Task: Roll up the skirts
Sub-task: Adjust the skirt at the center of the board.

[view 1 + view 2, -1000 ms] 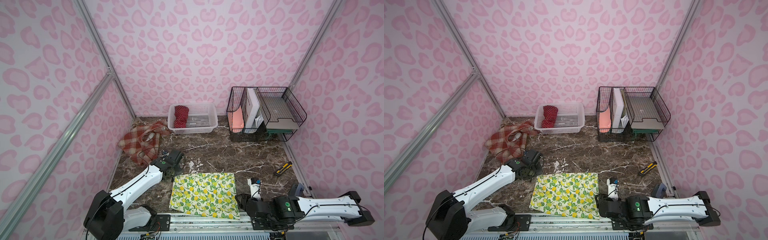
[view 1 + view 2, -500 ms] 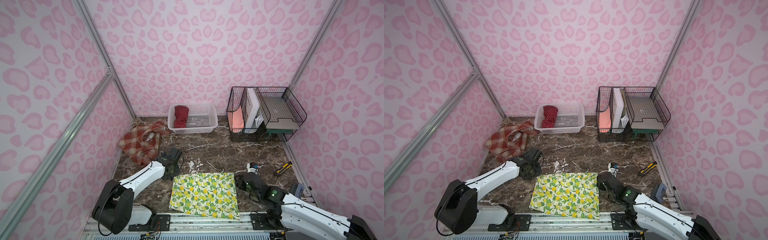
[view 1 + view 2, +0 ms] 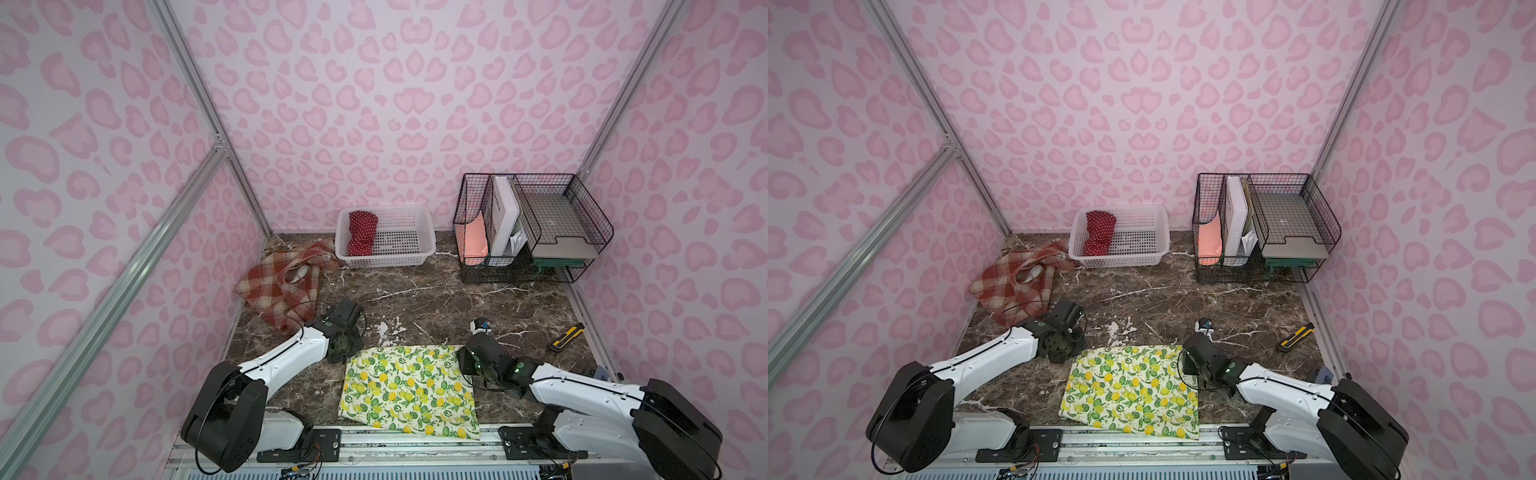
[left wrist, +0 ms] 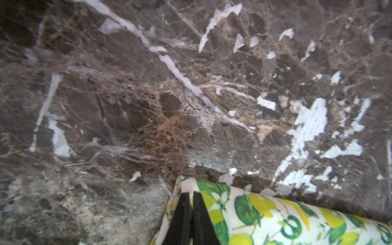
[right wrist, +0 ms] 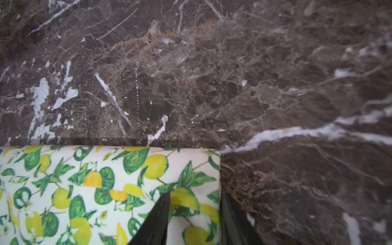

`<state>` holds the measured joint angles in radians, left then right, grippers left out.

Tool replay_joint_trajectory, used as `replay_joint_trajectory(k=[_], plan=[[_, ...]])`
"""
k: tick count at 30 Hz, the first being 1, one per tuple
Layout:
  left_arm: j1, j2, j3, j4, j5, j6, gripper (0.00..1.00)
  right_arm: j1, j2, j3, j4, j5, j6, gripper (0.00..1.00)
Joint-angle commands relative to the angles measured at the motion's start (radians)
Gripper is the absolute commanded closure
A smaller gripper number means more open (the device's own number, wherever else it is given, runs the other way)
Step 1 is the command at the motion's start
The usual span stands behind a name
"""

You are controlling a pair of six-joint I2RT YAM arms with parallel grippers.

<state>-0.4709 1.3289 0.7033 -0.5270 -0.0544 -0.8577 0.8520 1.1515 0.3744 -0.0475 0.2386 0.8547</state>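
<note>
**Asker:** Where is the lemon skirt?

**Me:** The lemon skirt point(image 3: 409, 390) lies spread flat on the tabletop point(image 3: 436, 299), in the middle of the near edge; its near hem reaches onto the metal rail point(image 3: 415, 441); both top views show it so.

**Asker:** And your left fingers?

**Me:** My left fingers point(image 4: 191, 214) are pressed together on the skirt's far left corner, pinching it; in the left wrist view the cloth bulges up around them, and the far hem beside them looks rounded and raised off the marble.

**Asker:** The right ones?

**Me:** My right fingers point(image 5: 194, 212) stand spread at the far right corner; one is over the print, the other over bare tabletop just beside the skirt's side edge, so that edge runs between them; the cloth there lies flat; whether the tips touch it I cannot tell.

**Asker:** The other skirts?

**Me:** The plaid skirt point(image 3: 270, 286) lies crumpled at the far left of the tabletop, reaching up to the white basket point(image 3: 411, 253); the dotted skirt point(image 3: 361, 232) sits bunched in the left end of that basket.

**Asker:** Anything more?

**Me:** A wire rack point(image 3: 469, 232) with folders and trays stands at the far right; a box cutter point(image 3: 567, 336) lies near the right side, well apart from the lemon skirt.
</note>
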Motion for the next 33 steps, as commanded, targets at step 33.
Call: replay_joint_trajectory(k=[33], plan=[[0.036, 0.213, 0.177, 0.201, -0.147, 0.129, 1.0, -0.241, 0.161, 0.04, 0.188, 0.002, -0.135, 1.0]])
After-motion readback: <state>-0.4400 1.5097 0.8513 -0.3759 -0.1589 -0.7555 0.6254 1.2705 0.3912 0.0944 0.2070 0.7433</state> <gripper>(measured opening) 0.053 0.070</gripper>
